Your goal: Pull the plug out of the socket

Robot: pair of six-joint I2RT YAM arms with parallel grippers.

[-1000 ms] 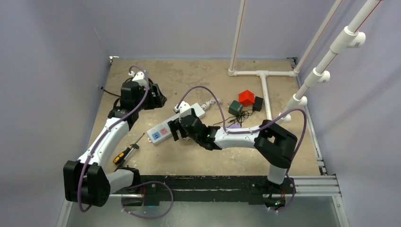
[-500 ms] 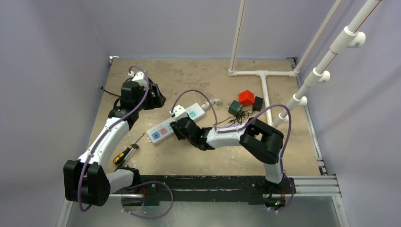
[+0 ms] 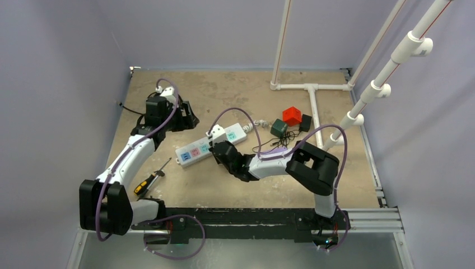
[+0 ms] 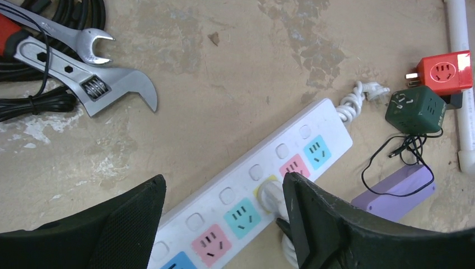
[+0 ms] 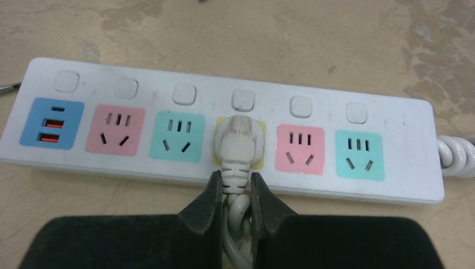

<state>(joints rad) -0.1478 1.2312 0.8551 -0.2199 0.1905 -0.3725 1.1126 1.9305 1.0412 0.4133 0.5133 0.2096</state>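
Down on the worn table point(image 3: 235, 190), the socket point(image 5: 425, 129) lies crosswise just ahead of the right gripper point(image 5: 236, 193), its row of pastel outlets facing up. That suits the job: the strip is flat and the plug stands proud. The right gripper is closed down to a narrow slot, with its fingers point(image 5: 206, 208) pinching the ribbed neck of the white plug point(image 5: 240, 137), just behind the plug head. The head sits seated in the yellow outlet, dead ahead of the fingertips. It looks like a grip chosen for pulling back along the cord line.

The left gripper point(image 4: 224, 182) hangs above the same strip with its jaws spread wide and nothing between them. The socket runs diagonally beneath it, likely so it can press down and pin the strip against the pull.

Off beyond the left gripper lie two wrenches point(image 4: 95, 78), a purple bar point(image 4: 395, 190) and a green cube point(image 4: 415, 108), all well clear.
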